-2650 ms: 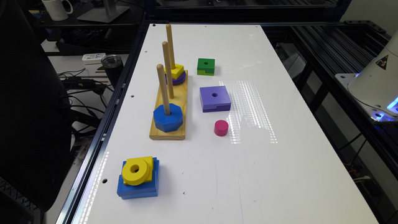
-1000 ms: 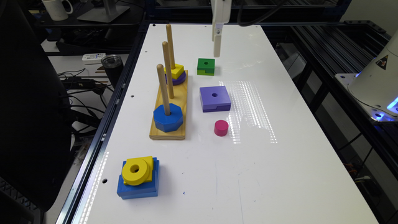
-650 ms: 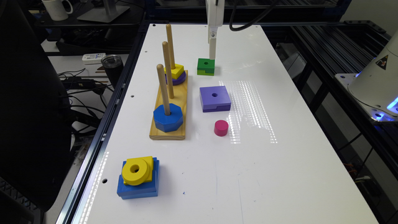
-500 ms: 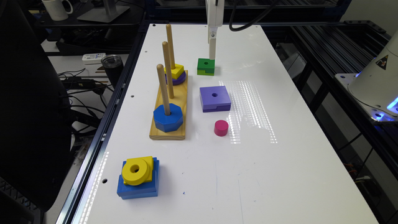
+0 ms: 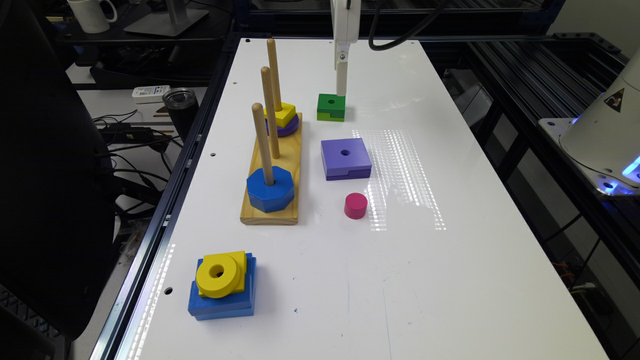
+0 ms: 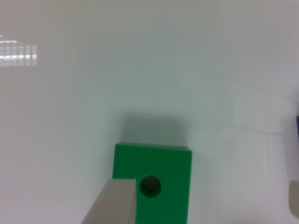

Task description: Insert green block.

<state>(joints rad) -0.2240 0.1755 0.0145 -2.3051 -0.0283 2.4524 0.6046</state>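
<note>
Your white worktop [image 5: 450,280] carries the wooden peg base [image 5: 272,175]. Beside that base, level with its far peg, sits the green block [image 5: 330,106], flat on the worktop. Your tool [image 5: 341,82] hangs just over the block's far edge; its jaws look spread, one finger [image 6: 112,205] overlapping the block.

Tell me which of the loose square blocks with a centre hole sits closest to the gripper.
The green block, small and dark green over lime, lies directly under the gripper. The purple block is larger and farther off; the blue block carries yellow pieces.
</note>
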